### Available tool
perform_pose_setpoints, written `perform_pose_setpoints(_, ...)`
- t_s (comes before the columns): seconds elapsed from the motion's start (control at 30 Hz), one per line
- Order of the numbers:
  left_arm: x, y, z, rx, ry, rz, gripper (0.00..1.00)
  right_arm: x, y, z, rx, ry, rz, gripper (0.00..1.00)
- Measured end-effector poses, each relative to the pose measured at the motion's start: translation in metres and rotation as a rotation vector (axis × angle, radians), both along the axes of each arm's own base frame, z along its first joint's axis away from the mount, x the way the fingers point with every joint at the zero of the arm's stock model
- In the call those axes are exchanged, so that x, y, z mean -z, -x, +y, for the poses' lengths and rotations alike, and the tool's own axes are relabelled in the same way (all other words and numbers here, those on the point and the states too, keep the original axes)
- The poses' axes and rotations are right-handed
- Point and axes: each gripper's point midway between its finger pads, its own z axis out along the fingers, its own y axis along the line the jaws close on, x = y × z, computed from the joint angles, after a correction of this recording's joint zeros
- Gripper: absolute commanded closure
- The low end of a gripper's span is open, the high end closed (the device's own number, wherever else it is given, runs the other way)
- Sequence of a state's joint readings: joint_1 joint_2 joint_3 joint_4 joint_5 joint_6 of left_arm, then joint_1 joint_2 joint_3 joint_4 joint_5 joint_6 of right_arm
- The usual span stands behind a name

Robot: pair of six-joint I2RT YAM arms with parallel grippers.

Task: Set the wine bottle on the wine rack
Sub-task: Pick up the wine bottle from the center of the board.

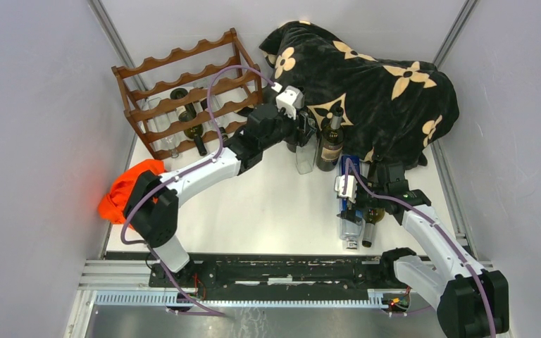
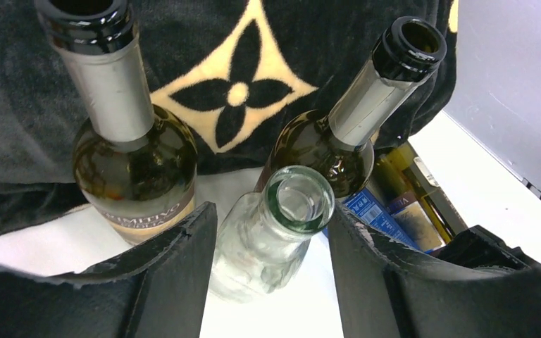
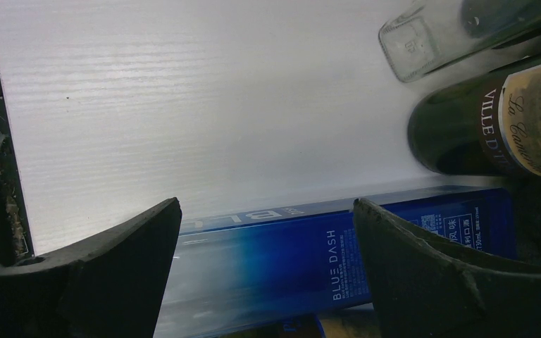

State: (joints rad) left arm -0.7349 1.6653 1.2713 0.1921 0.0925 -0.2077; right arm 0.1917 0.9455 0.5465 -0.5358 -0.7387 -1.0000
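A clear glass wine bottle (image 2: 282, 232) (image 1: 305, 158) stands upright on the white table in front of the blanket. My left gripper (image 2: 271, 260) (image 1: 303, 134) reaches in from the side at its neck. The jaws straddle it: the right finger (image 2: 373, 274) is at the rim, and a gap shows beside the left finger (image 2: 169, 274). The dark reddish-brown wine rack (image 1: 183, 77) stands at the back left with a few bottles lying in it. My right gripper (image 3: 268, 239) (image 1: 352, 211) hangs open above a blue bottle (image 3: 338, 260) lying on the table, not gripping it.
Two dark upright bottles (image 2: 134, 162) (image 2: 338, 148) flank the clear one. A black blanket with cream flowers (image 1: 373, 77) is heaped at the back right. An orange cloth (image 1: 127, 190) lies at the left edge. A dark labelled bottle (image 3: 479, 127) lies beside the blue one.
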Motion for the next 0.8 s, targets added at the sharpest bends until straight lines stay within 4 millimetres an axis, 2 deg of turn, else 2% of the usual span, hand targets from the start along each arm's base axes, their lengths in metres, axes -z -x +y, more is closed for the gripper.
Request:
perform_pose_setpoints(0.13,0.001,-0.003,-0.006,0.016,0.002,0.003,0.39,0.001,0.001,0.000,0.000,0.001,0.007,0.02)
perform_pose_setpoints(0.23,0.003,-0.004,-0.010,0.023,0.001,0.006,0.49,0.002,0.001,0.000,-0.001,0.002,0.009,0.02)
perform_pose_setpoints(0.33,0.002,-0.005,-0.013,0.027,0.001,0.005,0.68,0.002,0.001,0.000,-0.001,0.002,0.011,0.02)
perform_pose_setpoints(0.43,0.000,-0.009,-0.015,0.027,-0.013,-0.007,0.95,0.003,0.001,0.000,-0.002,0.003,0.016,0.02)
perform_pose_setpoints(0.47,-0.001,-0.008,-0.016,0.034,-0.013,-0.006,0.98,0.004,0.001,0.000,-0.002,0.003,0.018,0.02)
perform_pose_setpoints(0.67,-0.001,-0.006,-0.013,0.025,-0.044,-0.017,0.98,0.005,0.003,0.000,-0.005,0.005,0.025,0.02)
perform_pose_setpoints(0.8,-0.001,0.005,0.010,-0.013,-0.095,-0.018,0.98,0.005,0.005,0.001,-0.014,0.000,0.030,0.02)
